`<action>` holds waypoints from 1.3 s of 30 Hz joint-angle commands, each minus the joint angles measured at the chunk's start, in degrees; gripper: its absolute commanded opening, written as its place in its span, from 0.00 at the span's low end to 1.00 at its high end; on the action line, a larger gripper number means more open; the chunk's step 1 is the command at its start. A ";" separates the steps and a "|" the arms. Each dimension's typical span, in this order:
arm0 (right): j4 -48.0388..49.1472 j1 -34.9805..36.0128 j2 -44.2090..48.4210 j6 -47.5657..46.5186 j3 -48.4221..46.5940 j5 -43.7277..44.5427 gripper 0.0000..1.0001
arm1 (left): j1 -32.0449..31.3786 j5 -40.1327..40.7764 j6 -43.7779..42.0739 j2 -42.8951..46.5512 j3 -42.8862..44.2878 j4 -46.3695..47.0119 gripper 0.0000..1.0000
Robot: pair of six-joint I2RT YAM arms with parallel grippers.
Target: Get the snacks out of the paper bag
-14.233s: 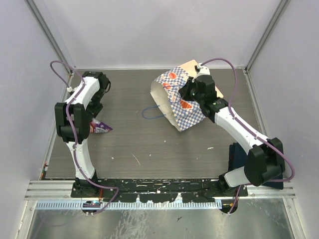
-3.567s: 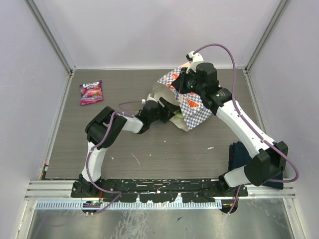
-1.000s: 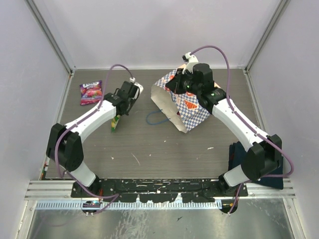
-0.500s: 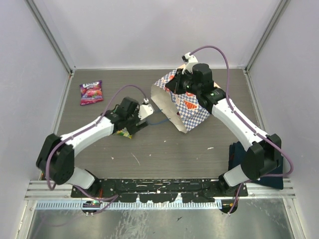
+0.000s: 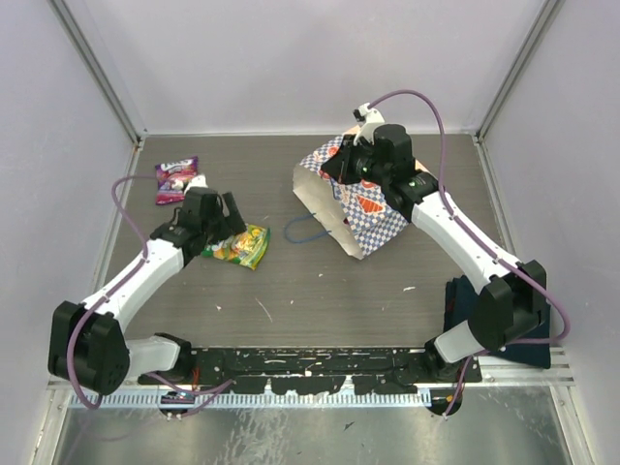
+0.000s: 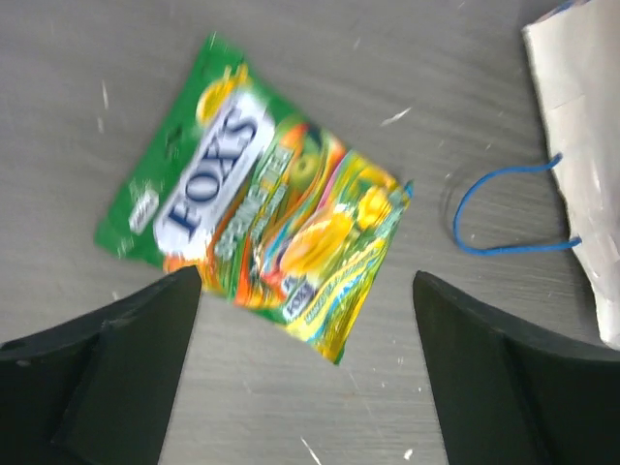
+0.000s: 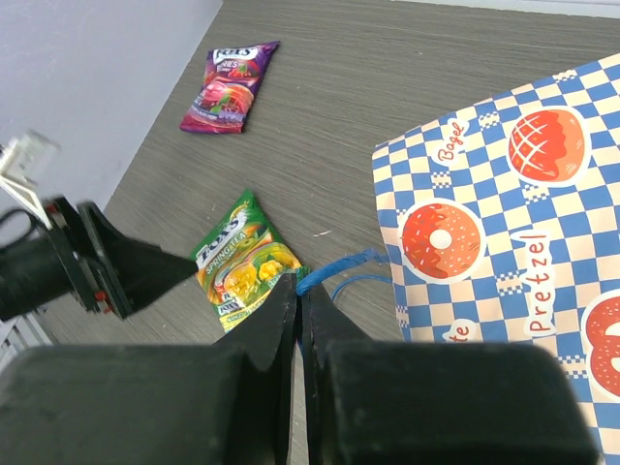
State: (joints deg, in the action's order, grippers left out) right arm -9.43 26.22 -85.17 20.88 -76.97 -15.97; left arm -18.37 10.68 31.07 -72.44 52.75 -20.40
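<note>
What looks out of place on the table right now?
The paper bag is tipped over, mouth facing left, one blue cord handle trailing on the table. Small white scraps dot it. The green packet and purple packet lie flat.

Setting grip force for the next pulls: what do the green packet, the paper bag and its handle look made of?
Green packet: glossy plastic film, probably; light glares off its print. Paper bag: matte printed paper, seemingly; flat creased panels, plain pale inside. Handle: thin blue cord, limp loop; fibre unclear.
</note>
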 commanded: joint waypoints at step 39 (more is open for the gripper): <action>1.94 0.24 -0.09 -3.63 -1.00 1.02 0.01 | 2.08 -11.72 -37.62 -30.71 30.74 -6.13 0.96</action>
State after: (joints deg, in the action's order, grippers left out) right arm -9.15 26.20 -85.17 18.11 -75.53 -15.33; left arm -16.27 -0.69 -5.30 -111.33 83.02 -25.54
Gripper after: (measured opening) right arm 0.084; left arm 0.943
